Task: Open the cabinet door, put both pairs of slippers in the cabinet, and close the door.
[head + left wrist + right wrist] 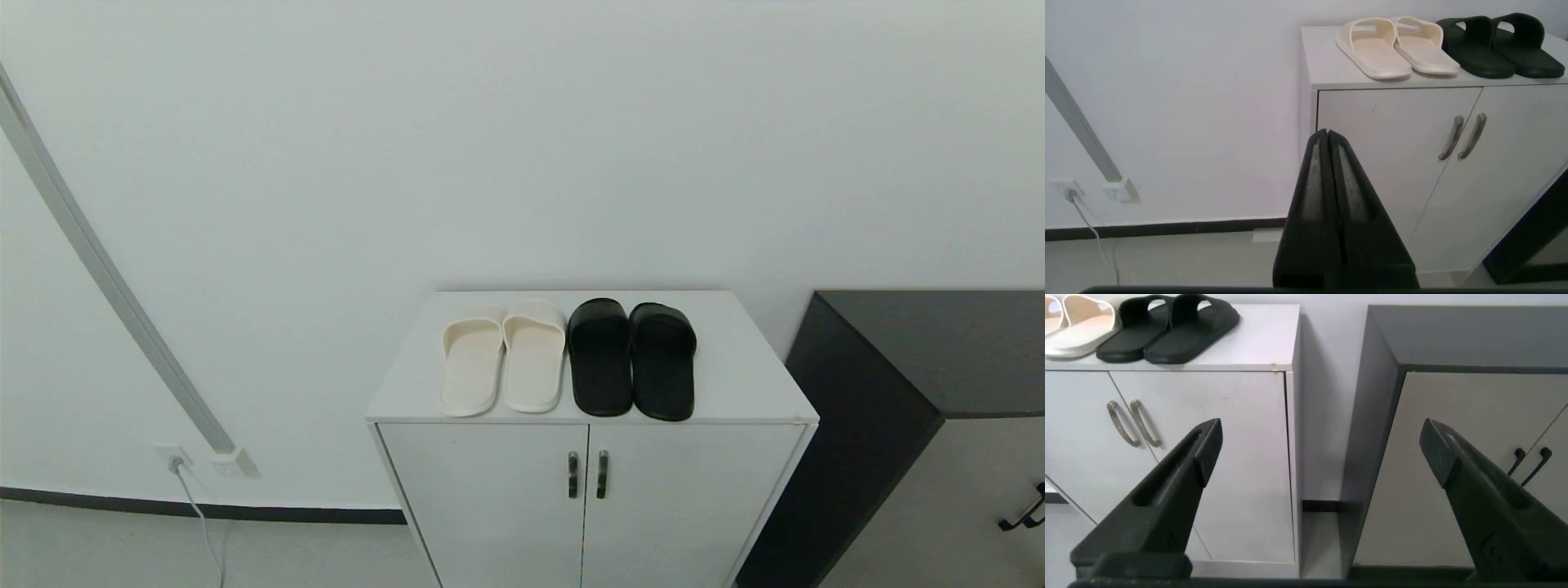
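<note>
A white two-door cabinet (490,506) stands against the wall with both doors shut and two metal handles (586,474) side by side at the centre. On its top lie a cream pair of slippers (502,359) and a black pair of slippers (633,359), side by side. In the left wrist view my left gripper (1328,135) is shut with nothing in it, low and in front of the cabinet's left door (1388,163). My right gripper (1319,441) stands wide open and empty, low, facing the cabinet's right side (1249,457).
A dark cabinet (898,408) stands right of the white one with a narrow gap (1323,457) between. A wall socket with a cable (175,461) and a slanted conduit (98,269) are on the wall at left.
</note>
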Tool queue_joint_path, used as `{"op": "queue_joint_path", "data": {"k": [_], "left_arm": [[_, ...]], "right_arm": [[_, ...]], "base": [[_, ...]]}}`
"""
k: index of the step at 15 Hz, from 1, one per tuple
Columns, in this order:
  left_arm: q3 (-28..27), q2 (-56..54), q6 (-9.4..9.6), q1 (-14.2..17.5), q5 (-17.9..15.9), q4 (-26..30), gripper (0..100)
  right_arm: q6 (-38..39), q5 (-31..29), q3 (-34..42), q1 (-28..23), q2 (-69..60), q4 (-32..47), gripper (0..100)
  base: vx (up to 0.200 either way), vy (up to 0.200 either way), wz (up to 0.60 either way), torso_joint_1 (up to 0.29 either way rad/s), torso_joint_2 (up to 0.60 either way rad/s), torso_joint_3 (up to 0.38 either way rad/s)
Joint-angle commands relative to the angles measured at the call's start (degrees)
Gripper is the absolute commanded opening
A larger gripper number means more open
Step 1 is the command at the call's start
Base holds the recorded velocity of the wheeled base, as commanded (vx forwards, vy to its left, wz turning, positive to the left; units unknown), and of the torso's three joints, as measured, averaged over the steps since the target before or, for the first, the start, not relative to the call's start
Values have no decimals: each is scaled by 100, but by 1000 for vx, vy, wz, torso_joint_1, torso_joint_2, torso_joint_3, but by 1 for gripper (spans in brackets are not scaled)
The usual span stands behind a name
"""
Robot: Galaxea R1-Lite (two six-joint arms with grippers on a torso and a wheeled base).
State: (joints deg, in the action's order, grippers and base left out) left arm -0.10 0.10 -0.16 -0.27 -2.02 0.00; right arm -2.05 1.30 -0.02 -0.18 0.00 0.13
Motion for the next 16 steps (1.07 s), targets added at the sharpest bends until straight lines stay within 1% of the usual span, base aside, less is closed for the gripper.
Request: {"op": "queue_joint_path", "data": {"k": [1, 7, 8, 9, 10, 11, 12, 13, 14, 16], "left_arm": [[1, -1, -2, 0, 0, 0, 0], [1, -1, 7, 0, 0, 0, 0], [1, -1, 7, 0, 0, 0, 0], [1, -1, 7, 0, 0, 0, 0], [1, -1, 7, 0, 0, 0, 0], [1, -1, 7, 0, 0, 0, 0], [1, -1, 7, 0, 0, 0, 0], [1, -1, 7, 0, 0, 0, 0], [1, -1, 7, 0, 0, 0, 0], [1, -1, 16, 0, 0, 0, 0]], "right_arm": [[3, 1, 2, 1, 9, 4, 100], [11, 168, 2, 1, 0, -13, 100], [108, 168, -191, 9, 9, -198, 100], [108, 168, -191, 9, 9, -198, 100], [662, 502, -1571, 229, 615, 224, 100], [653, 687, -1773, 300, 905, 655, 100], [592, 942, -1773, 317, 1257, 874, 100], [460, 1522, -1747, 370, 1837, 830, 100], [442, 1715, -1782, 370, 2224, 699, 100], [310, 1856, -1887, 502, 3437, -163, 100]], "base": [[0, 0, 0, 0, 0, 0], [0, 0, 0, 0, 0, 0], [0, 0, 0, 0, 0, 0], [0, 0, 0, 0, 0, 0], [0, 0, 0, 0, 0, 0], [0, 0, 0, 0, 0, 0], [0, 0, 0, 0, 0, 0], [0, 0, 0, 0, 0, 0], [0, 0, 0, 0, 0, 0], [0, 0, 0, 0, 0, 0]]}}
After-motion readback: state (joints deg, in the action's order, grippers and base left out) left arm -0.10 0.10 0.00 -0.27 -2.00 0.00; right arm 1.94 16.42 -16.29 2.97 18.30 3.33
